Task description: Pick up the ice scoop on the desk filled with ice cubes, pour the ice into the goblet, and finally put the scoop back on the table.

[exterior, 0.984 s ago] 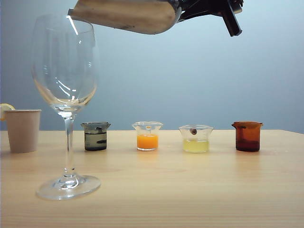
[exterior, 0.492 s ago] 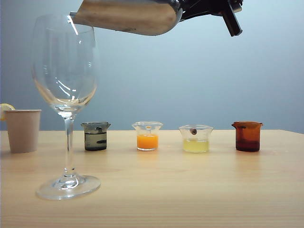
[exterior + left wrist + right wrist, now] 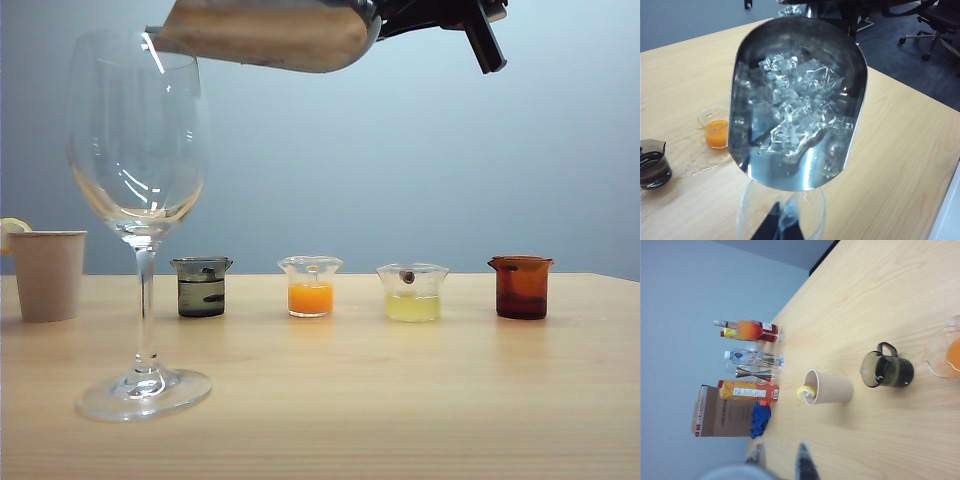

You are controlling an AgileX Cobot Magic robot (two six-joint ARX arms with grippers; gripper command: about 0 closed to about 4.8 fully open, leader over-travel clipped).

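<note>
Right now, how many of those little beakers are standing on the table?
4, in a row behind the goblet: dark beaker, orange beaker, pale yellow beaker, brown beaker. None looks hidden.

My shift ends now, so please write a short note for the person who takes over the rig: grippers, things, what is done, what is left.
Right gripper: shut on the scoop by its handle, high above the table.
Left gripper: near the wine glass, facing the scoop's mouth; nothing seen in it, shut.
Scoop: mouth over the glass rim, ice all inside.
Wine glass: upright on the table, empty.
Done: scoop lifted and brought to the glass.
Left: pour the ice, put the scoop back.
</note>
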